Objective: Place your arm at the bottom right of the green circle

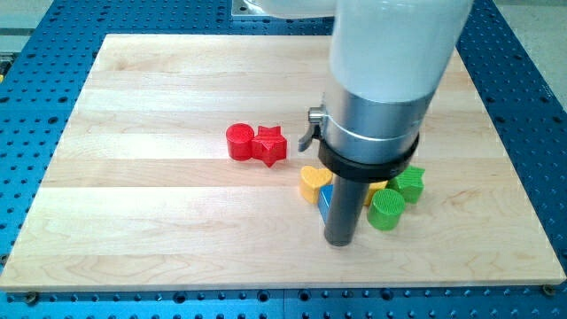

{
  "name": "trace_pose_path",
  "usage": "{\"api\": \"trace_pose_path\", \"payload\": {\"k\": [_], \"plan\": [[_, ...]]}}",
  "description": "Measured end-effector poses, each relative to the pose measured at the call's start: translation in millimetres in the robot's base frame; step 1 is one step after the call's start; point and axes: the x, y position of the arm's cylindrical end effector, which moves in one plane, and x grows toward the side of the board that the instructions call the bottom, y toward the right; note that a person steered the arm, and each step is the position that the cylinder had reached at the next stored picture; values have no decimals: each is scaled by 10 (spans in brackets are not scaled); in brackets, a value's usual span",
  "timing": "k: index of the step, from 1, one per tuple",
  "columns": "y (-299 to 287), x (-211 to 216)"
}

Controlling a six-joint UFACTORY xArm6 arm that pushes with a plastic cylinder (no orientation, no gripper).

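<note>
Tip [339,241] on board, green circle [386,210] just right, slightly higher

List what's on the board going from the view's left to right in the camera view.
red cylinder → red star → yellow heart → my tip → green circle. The blue block, the second yellow block and the second green block, around the rod, overlap too much to order.

Green circle [386,209] — red star [270,144]
</note>
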Motion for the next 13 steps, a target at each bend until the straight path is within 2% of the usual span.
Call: {"api": "trace_pose_path", "payload": {"k": [3,10,12,13], "plan": [[-788,-7],[-988,-7],[-629,81],[-633,65]]}}
